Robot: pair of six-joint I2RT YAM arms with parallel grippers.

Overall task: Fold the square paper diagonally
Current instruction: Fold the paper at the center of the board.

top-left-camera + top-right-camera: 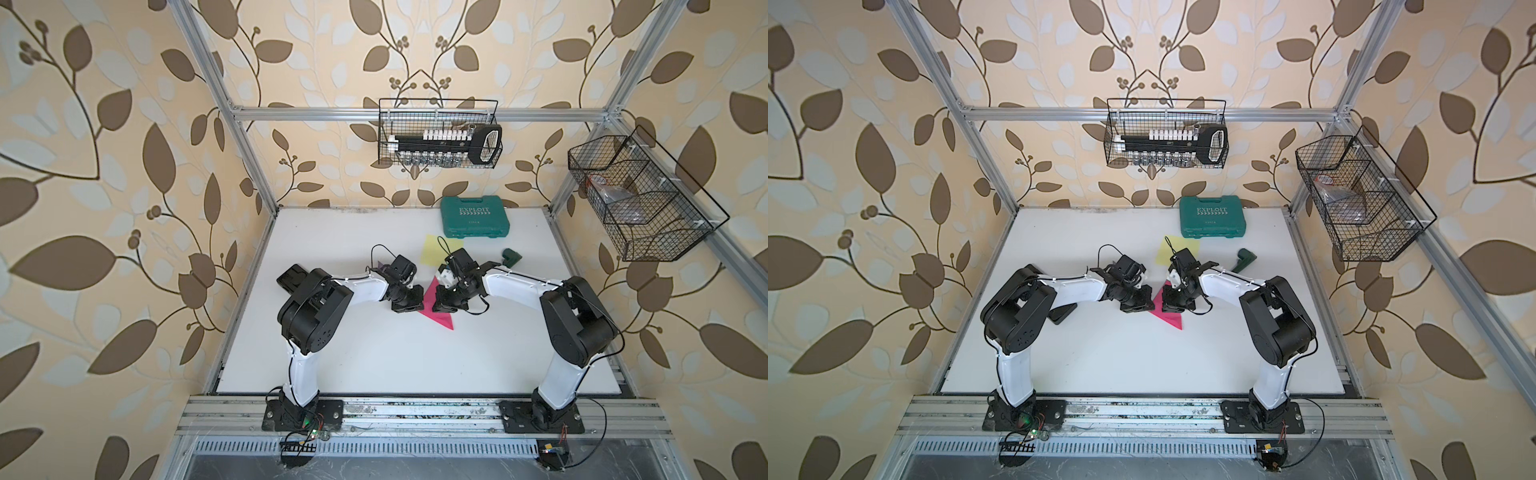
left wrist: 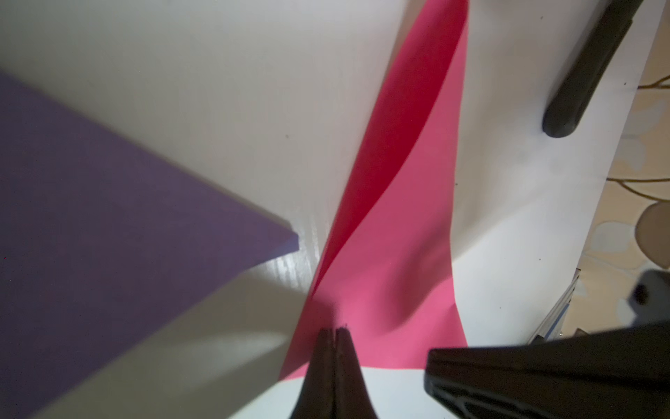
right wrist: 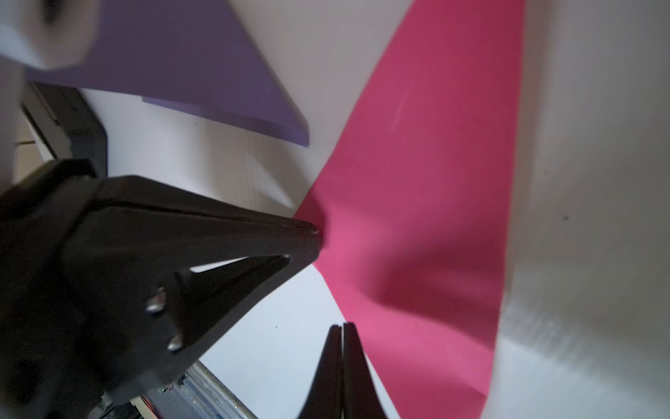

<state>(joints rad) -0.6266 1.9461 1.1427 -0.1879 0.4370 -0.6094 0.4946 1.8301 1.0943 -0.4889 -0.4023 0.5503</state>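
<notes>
The square paper (image 1: 438,319) (image 1: 1170,316) is pink and lies mid-table, doubled over into a triangle. In the left wrist view its two layers (image 2: 391,254) gape apart further from the jaws. My left gripper (image 1: 417,305) (image 2: 335,330) is shut, with its tips down on the paper's left part. The right wrist view shows that left tip (image 3: 314,232) touching the pink sheet (image 3: 427,181). My right gripper (image 1: 436,305) (image 3: 342,324) is shut too, tips at the paper's edge. Neither jaw pair has paper between it.
A purple sheet (image 2: 108,217) (image 3: 199,54) lies just left of the pink one. A yellow sheet (image 1: 434,249), a green tool case (image 1: 475,222) and a dark green piece (image 1: 510,257) sit behind. A black flat object (image 1: 293,276) lies left. Wire baskets (image 1: 438,133) (image 1: 640,199) hang on the frame.
</notes>
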